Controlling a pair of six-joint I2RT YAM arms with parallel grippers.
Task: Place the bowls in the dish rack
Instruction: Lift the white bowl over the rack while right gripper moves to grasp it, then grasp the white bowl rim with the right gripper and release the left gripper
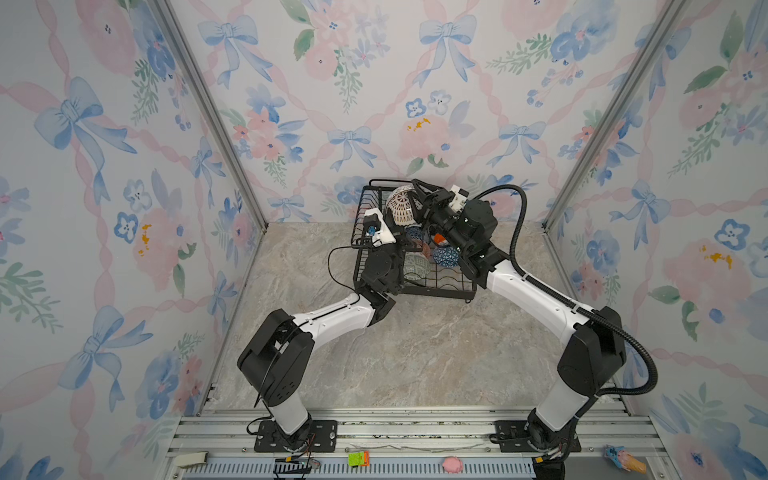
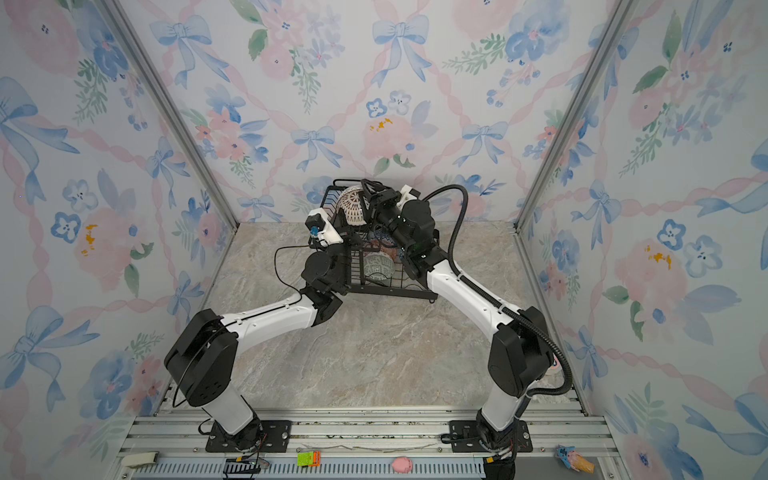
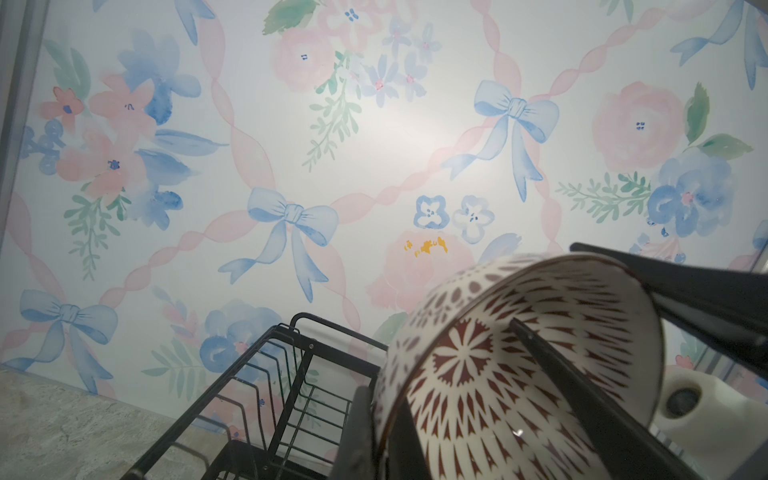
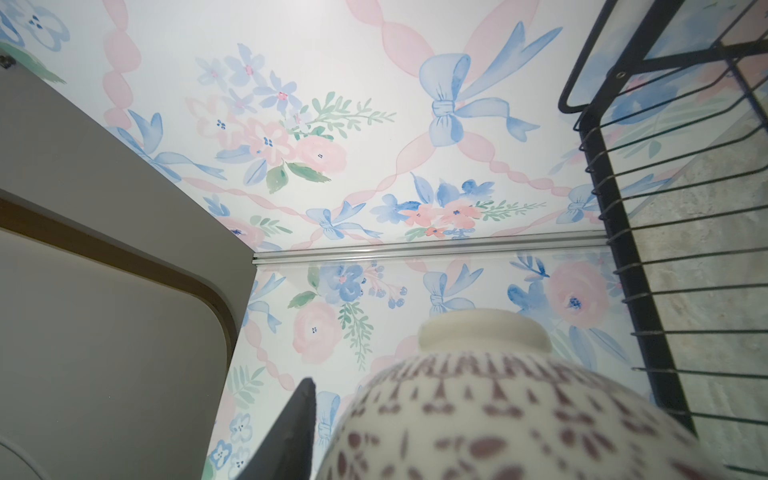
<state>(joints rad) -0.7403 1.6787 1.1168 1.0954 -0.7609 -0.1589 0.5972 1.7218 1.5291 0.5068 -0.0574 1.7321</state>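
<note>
Slippage threatens the white bowl [image 1: 399, 208] held over the dish rack [image 4: 625, 249] at the desk's far edge if left jaws, clamped on its rim, release before right jaws, grip unclear, hold.

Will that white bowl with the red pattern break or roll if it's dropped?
The white lattice bowl looks glazed and hard, so probably stiff, slippery and breakable. Its round sides could let it roll, though its small flat foot should help it stand.
</note>
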